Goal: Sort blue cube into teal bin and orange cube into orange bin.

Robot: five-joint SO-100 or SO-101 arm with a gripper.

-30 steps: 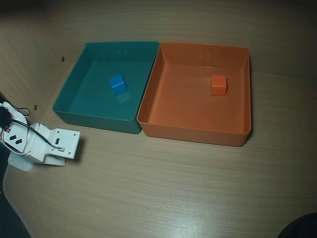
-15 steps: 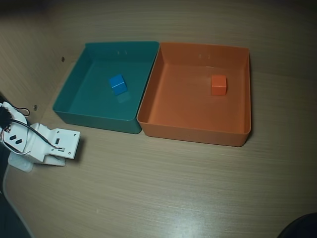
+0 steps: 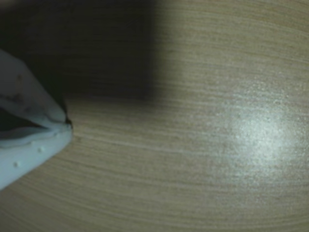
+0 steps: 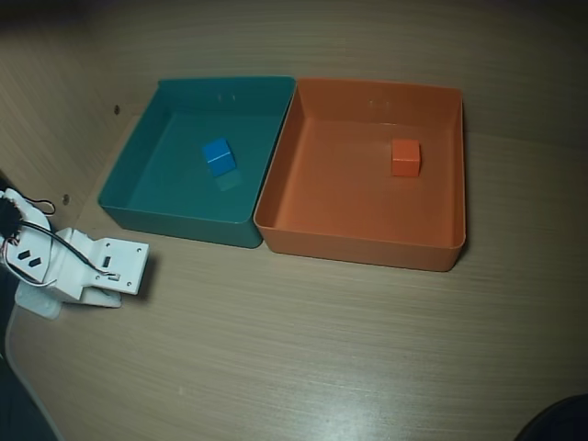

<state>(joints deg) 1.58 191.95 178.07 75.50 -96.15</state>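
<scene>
Two cubes look sorted already: blue cube (image 4: 218, 155) lies in teal bin (image 4: 138, 152), orange cube (image 4: 405, 157) in orange bin (image 4: 367, 248), so arm sits parked w/ jaws pressed together over bare tabletop (image 3: 203, 145), holding nothing.

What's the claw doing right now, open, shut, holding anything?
Claw: shut, tips together, holding nothing, over the bare table.

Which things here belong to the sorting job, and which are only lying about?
Job: blue cube inside teal bin; orange cube inside orange bin; gripper.
Lying about: nothing loose; only the wooden table.
</scene>
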